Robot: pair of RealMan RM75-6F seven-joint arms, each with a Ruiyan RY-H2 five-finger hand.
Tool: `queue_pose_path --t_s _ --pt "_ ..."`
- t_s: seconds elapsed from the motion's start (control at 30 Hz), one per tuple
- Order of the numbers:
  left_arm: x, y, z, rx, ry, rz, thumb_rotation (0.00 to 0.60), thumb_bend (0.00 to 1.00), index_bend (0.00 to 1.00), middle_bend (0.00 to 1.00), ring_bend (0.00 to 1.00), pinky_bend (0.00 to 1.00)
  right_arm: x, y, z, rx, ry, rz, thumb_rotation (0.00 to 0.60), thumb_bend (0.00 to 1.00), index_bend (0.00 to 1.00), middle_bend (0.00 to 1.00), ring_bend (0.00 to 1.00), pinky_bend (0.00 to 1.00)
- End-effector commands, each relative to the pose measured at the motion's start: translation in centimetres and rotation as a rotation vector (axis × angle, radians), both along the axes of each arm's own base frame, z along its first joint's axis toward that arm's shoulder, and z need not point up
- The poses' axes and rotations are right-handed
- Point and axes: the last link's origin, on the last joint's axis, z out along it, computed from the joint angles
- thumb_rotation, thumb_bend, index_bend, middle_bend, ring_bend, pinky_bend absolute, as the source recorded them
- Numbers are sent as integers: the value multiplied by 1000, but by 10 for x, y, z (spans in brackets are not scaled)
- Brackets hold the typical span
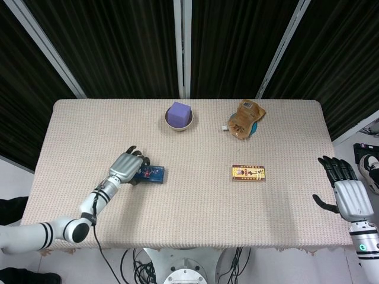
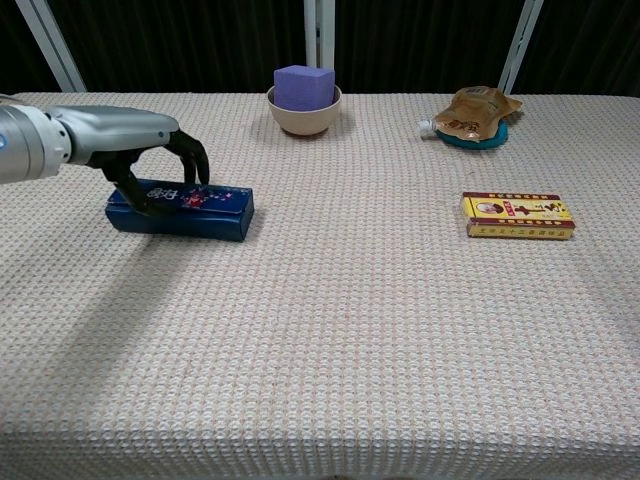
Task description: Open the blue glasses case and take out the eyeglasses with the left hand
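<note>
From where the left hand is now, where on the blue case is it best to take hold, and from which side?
Take the blue case across its narrow width near the left end, coming from above. It lies flat and shut on the table, long side running left to right, so its front and back walls are free for fingers. The left hand is already over that end, thumb at the front wall and fingers over the top.
</note>
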Motion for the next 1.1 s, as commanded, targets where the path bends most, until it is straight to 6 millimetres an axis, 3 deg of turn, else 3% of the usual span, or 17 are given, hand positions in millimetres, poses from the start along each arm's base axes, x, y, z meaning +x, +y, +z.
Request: queue_pose_path --t_s 0.03,0.1,0.23,0.43,0.63,0.83,0.93,1.1 --pt "-2 5 1 3 -10 12 600 524 409 434 195 15 0 0 0 2 0 -2 600 176 24 65 0 0" --pt "-4 10 1 6 -12 16 584 550 411 436 202 23 0 0 0 4 -1 -3 600 176 24 65 0 0" --pt "-6 20 1 6 -15 41 481 560 380 398 175 36 0 1 0 2 -3 -6 600 176 24 66 0 0" --pt "-6 39 1 8 -6 76 473 535 200 201 2 0 0 4 1 -2 -5 -13 600 176 24 68 0 0" --pt "-13 54 5 47 30 109 478 485 152 134 0 0 -2 6 3 -6 -5 -21 600 176 25 68 0 0" --pt "-29 70 18 147 60 156 492 482 150 130 0 0 -3 7 3 -9 -8 -19 600 176 24 68 0 0" --pt "-28 63 24 154 -15 194 495 481 177 145 0 0 -4 7 5 -14 -9 -17 600 176 24 68 0 0" --pt "-8 23 20 37 -216 190 497 477 322 282 38 0 -6 7 4 -11 -11 -22 600 176 24 68 0 0"
